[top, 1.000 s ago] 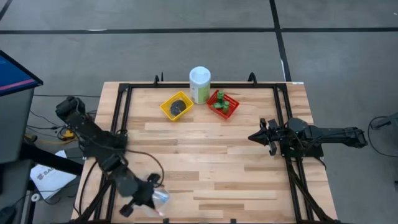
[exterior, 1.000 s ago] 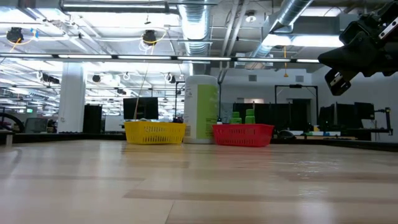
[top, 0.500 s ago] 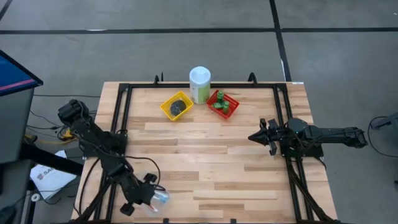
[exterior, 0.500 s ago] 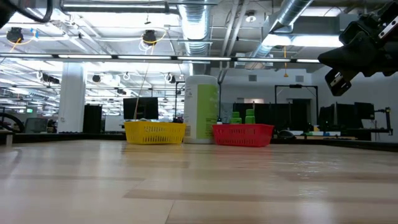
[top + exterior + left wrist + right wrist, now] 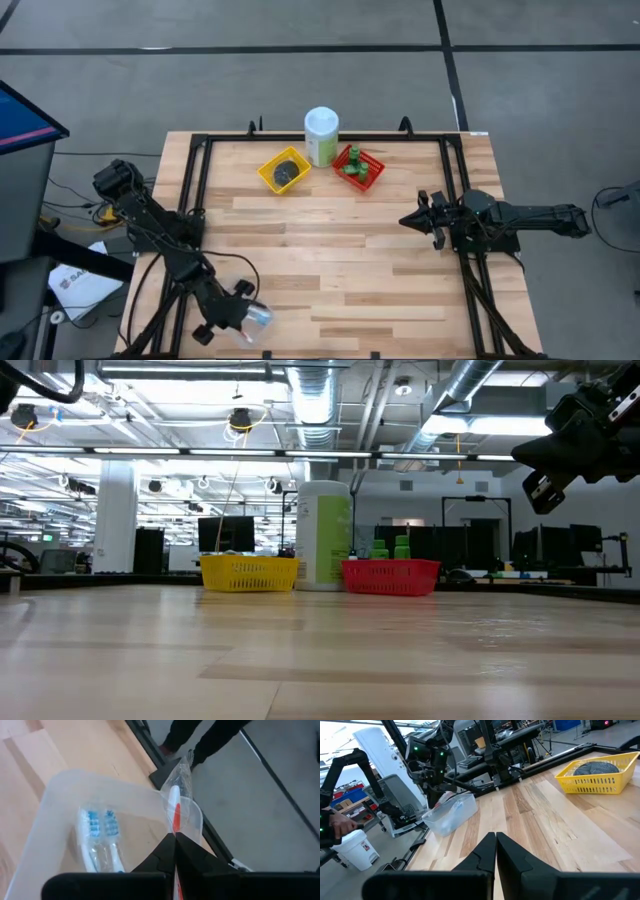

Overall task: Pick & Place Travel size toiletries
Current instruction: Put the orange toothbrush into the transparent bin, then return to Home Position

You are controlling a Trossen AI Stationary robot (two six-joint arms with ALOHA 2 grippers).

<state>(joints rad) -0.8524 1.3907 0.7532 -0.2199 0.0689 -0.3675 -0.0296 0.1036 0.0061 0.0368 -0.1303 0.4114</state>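
Now the left gripper [image 5: 222, 327] is at the near left corner of the table [image 5: 340, 260], directly over a clear plastic tub [image 5: 60, 805]. Its fingers are pressed together, and in the left wrist view a red and white toothbrush in a clear wrapper [image 5: 175, 807] stands up from exactly between the tips, so I judge that they pinch it. The brush leans over the near rim of the tub, partly outside it. Two blue and white toothbrushes [image 5: 100, 837] already lie flat inside the tub, side by side.

The step in hand looks like the placing of the toothbrushes into this tub. The next move probably calls for opening the fingers right here, to release the pinched brush into the tub.

The right gripper [image 5: 414, 220] waits above the right side of the table, fingers closed on nothing. At the far edge stand a yellow basket [image 5: 284, 171] with something dark in it and a red basket [image 5: 359, 166] with small green bottles [image 5: 352, 162]; between them is a tall canister [image 5: 321, 136].

Some things are hard to see. The lower part of the pinched brush is hidden behind the fingers, and how many bottles are in the red basket I cannot count. The dark content of the yellow basket is too small to name with certainty.
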